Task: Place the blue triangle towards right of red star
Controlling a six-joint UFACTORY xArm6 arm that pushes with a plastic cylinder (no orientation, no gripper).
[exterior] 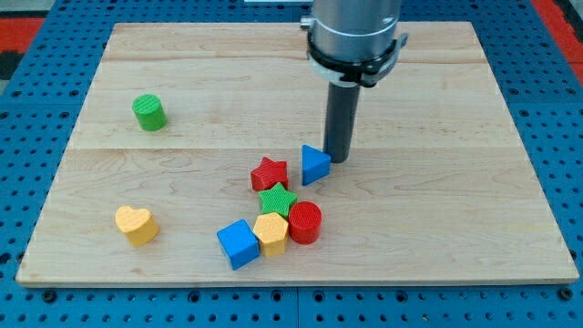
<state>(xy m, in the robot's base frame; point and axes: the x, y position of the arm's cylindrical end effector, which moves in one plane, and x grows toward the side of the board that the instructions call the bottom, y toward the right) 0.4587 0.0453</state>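
Note:
The blue triangle (315,165) lies near the board's middle, just right of the red star (270,173), with a small gap between them. My tip (339,160) is on the board right beside the blue triangle, at its right edge, touching or nearly touching it. The rod rises from there to the grey arm (354,32) at the view's top.
Below the red star sits a cluster: a green star (277,199), a red cylinder (305,222), a yellow hexagon (271,232) and a blue cube (239,243). A yellow heart (136,224) lies at the lower left, a green cylinder (149,112) at the upper left. The wooden board (455,228) ends in blue pegboard.

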